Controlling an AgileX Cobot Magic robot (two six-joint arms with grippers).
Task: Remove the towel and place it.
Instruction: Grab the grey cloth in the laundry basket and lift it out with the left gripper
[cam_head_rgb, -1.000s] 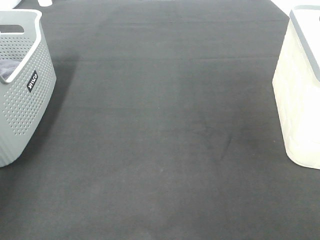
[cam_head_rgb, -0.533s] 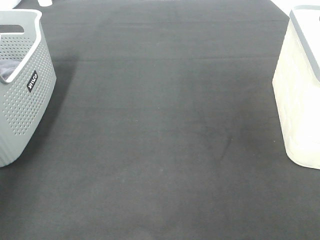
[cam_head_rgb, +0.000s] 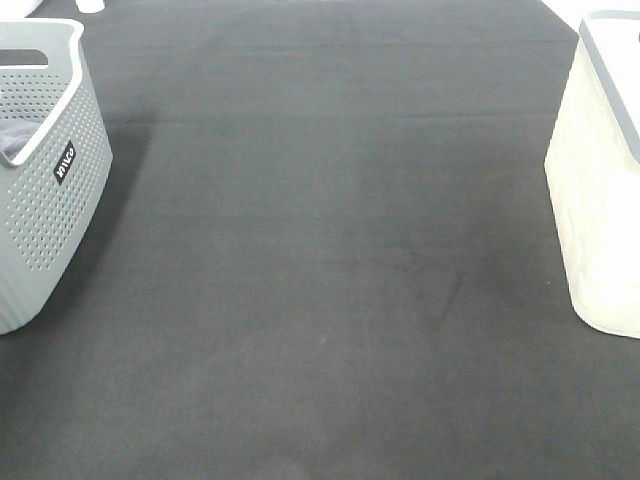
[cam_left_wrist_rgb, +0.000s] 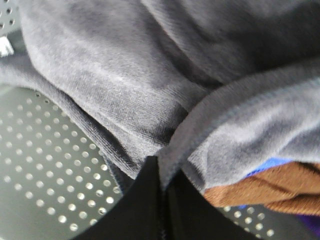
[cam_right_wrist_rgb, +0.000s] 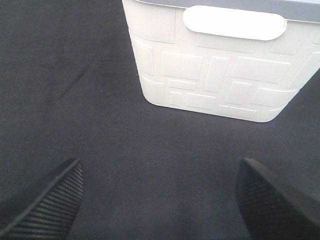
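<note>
I have my left tool (cam_left_wrist_rgb: 162, 172) clamped shut on the stitched edge of the towel (cam_left_wrist_rgb: 125, 100), which lies bunched just ahead of its tips inside the grey perforated basket (cam_left_wrist_rgb: 45, 165). A brown cloth (cam_left_wrist_rgb: 260, 187) and a blue cloth (cam_left_wrist_rgb: 265, 164) peek from under it. My right tool (cam_right_wrist_rgb: 160, 170) stands wide open, holding nothing, over the desk (cam_right_wrist_rgb: 75, 75), with the white basket (cam_right_wrist_rgb: 220, 75) ahead.
</note>
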